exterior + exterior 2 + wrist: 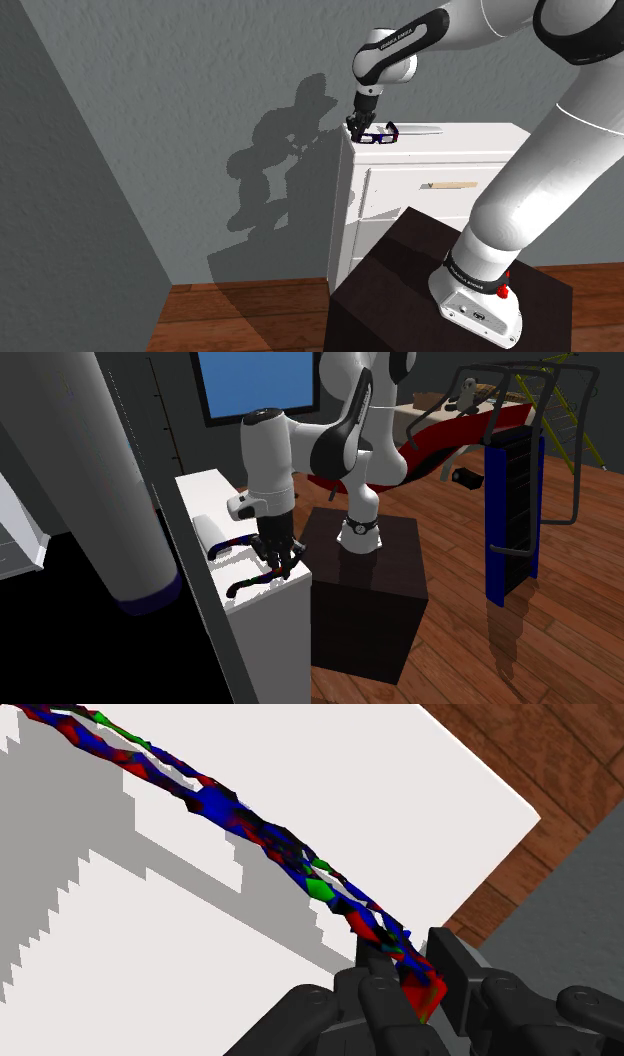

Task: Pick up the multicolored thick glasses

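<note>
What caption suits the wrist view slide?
Pincer clasps one end of the multicolored glasses over the white dresser top.

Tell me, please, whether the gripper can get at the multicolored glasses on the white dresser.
Seemingly yes: the gripper sits at the glasses, jaws apparently clasping the frame's end, with nothing on the dresser top blocking it.

open air above the dresser top (480,134); wall (200,100) behind it, white roll (207,534) near the glasses (378,133).
</note>
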